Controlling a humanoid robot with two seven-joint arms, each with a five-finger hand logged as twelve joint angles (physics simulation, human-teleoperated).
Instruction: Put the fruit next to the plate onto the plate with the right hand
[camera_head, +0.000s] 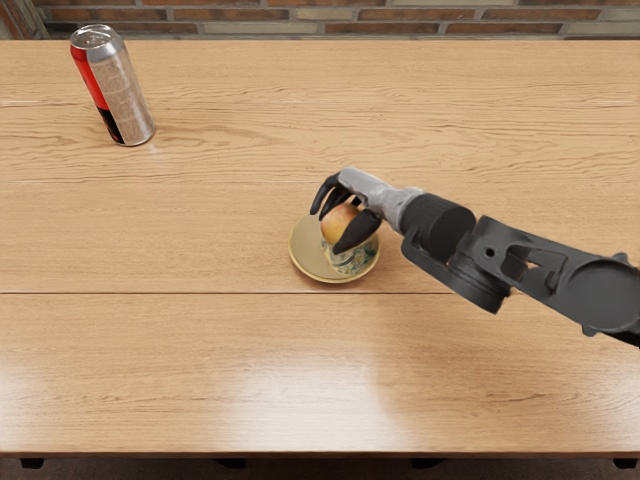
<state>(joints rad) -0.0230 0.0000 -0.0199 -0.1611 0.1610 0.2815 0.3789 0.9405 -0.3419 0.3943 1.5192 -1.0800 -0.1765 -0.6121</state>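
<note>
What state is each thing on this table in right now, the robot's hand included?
Red and silver metal can: standing upright, apart from the hand.
Round orange-yellow fruit: gripped, over the plate.
Small round tan plate: lying flat, under the fruit.
Right hand: fingers curled around the fruit.

We see a soda can (112, 85) standing at the far left of the wooden surface (300, 370) - red down one side, silver on the rest, its top tilted slightly to the left. A thin seam runs straight across the surface from left to right, and the near boards carry a pale sheen. Behind the far edge we make out a brick wall (330, 15).
</note>
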